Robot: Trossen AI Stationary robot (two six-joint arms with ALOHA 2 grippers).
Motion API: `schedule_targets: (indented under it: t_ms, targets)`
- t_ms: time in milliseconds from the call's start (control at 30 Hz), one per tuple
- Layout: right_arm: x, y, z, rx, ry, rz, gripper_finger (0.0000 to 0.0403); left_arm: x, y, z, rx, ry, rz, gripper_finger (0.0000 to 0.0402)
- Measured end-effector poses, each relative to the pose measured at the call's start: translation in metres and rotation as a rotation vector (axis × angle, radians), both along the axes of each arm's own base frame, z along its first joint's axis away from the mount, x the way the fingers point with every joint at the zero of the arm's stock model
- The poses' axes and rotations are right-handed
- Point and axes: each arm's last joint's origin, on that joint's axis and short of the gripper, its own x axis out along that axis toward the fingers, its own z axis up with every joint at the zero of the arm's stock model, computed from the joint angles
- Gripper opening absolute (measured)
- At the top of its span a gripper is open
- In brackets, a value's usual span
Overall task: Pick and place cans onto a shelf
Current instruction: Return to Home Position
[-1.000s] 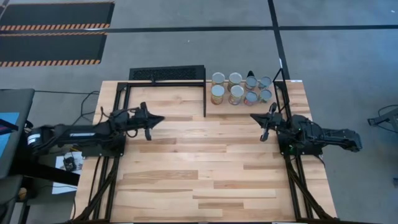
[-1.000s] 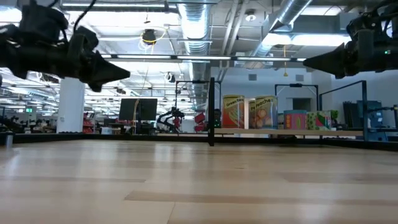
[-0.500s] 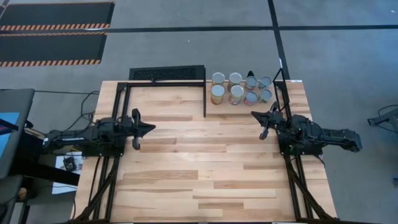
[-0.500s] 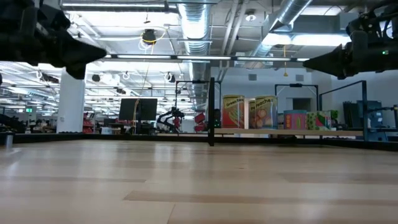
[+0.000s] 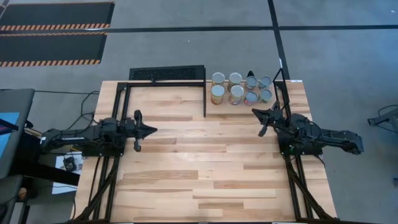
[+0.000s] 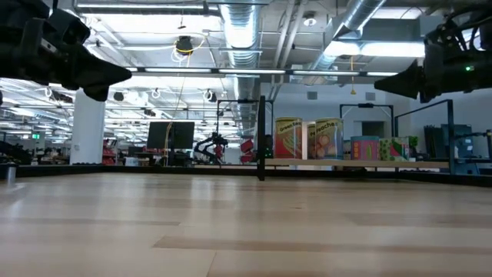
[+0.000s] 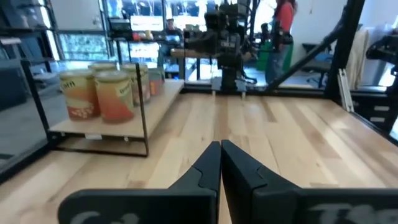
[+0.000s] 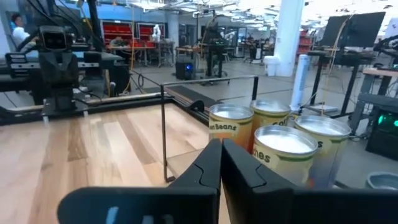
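silver-topped cans (image 5: pixel 236 93), all eight of them, stand upright on the shelf (image 7: pixel 160 102) in two rows of four, packed close together. you can pick out the shelf as the pale plank with thin black bars at its edges, set at the far edge of the table (image 5: pixel 199 168). a black slatted grille (image 5: pixel 166 73) lies along that same far edge, off the shelf's left end, past a black post (image 6: pixel 261 138). from table height, the cans at the shelf's left end carry yellow-orange labels, and those toward its right end look greener and pinker. your right gripper (image 5: pixel 254 112) hangs just in front of the shelf's right half, near the front row of cans but touching none, with its tip aimed toward the shelf. its fingers (image 8: pixel 208 165) are pressed flat together with nothing between them, and its wrist camera shows the closest cans just beyond their tips. your left gripper (image 5: pixel 153 130) is well apart from the shelf, out past the shelf's left end and nearer the table's front than the shelf is, pointing across the table. its fingers (image 7: pixel 208 168) also meet along their full length and carry nothing, and its wrist camera sees the shelf and cans off to one side in the distance. both arms ride above the tabletop, neither touching the wood.
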Motion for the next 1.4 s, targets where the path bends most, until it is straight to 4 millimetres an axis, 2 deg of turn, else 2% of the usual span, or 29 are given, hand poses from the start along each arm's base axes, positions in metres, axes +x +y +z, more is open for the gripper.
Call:
schedule_targets:
  t_ms: [333,1400]
  targets:
    - [0.0001,0.0000,0.0000,0.001,0.001,0.002,0.0027,-0.0001,0.0000,0.0001,-0.122,-0.015,0.004,0.0002]
    - [0.0001,0.0001,0.0002,0.001,0.000,0.003,0.0027,-0.0001,0.0000,0.0001,-0.099,-0.012,0.003,0.0002]
